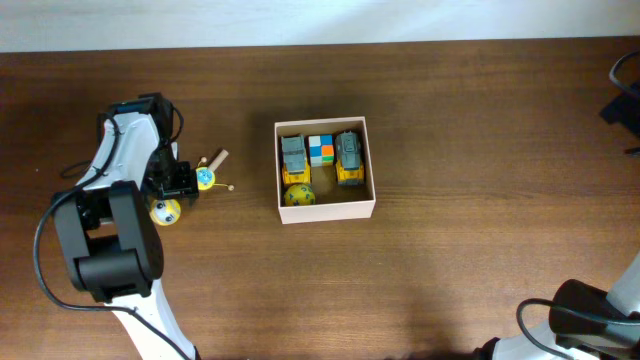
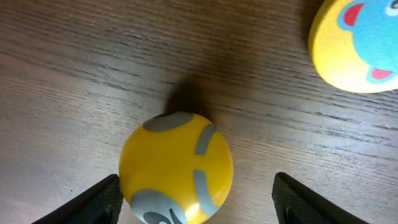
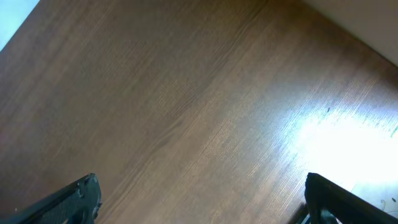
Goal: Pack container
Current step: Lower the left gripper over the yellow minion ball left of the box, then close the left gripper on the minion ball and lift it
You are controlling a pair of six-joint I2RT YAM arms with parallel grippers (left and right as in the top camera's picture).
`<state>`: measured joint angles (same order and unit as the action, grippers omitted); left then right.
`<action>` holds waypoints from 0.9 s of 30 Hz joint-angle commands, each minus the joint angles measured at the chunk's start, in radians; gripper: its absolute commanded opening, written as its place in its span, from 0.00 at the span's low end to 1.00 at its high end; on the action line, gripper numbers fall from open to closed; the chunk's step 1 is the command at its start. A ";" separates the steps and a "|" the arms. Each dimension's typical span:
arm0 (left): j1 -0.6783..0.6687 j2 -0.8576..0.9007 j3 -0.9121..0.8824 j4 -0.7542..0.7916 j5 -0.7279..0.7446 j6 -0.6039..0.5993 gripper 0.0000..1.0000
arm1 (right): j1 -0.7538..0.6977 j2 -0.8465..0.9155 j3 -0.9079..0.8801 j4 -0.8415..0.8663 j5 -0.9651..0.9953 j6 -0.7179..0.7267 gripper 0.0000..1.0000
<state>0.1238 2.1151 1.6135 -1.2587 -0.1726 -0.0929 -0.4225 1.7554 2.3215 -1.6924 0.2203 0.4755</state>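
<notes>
The container (image 1: 326, 208) is a square pale box at the table's middle. It holds two grey-and-yellow toy trucks (image 1: 293, 158), a multicoloured cube (image 1: 320, 150) and a yellow ball (image 1: 298, 195). Left of it, a yellow-and-grey ball (image 1: 165, 212) lies on the table under my left arm. In the left wrist view this ball (image 2: 176, 167) sits between the fingers of my open left gripper (image 2: 196, 205), close to the left finger and apart from the right one. A yellow-and-blue disc toy (image 1: 205, 179) lies beside it; it also shows in the left wrist view (image 2: 357, 43). My right gripper (image 3: 202, 199) is open and empty over bare wood.
A small tan wooden stick (image 1: 216, 159) juts from the disc toy toward the container. The right arm's base (image 1: 590, 315) sits at the table's front right corner. Dark cables (image 1: 625, 85) hang at the far right edge.
</notes>
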 commanded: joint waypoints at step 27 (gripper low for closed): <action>0.012 -0.017 -0.109 0.100 0.054 0.018 0.42 | -0.003 0.005 -0.002 -0.006 0.016 0.012 0.99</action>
<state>0.1314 2.1151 1.5089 -1.1652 -0.1455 -0.0757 -0.4225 1.7554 2.3215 -1.6928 0.2203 0.4763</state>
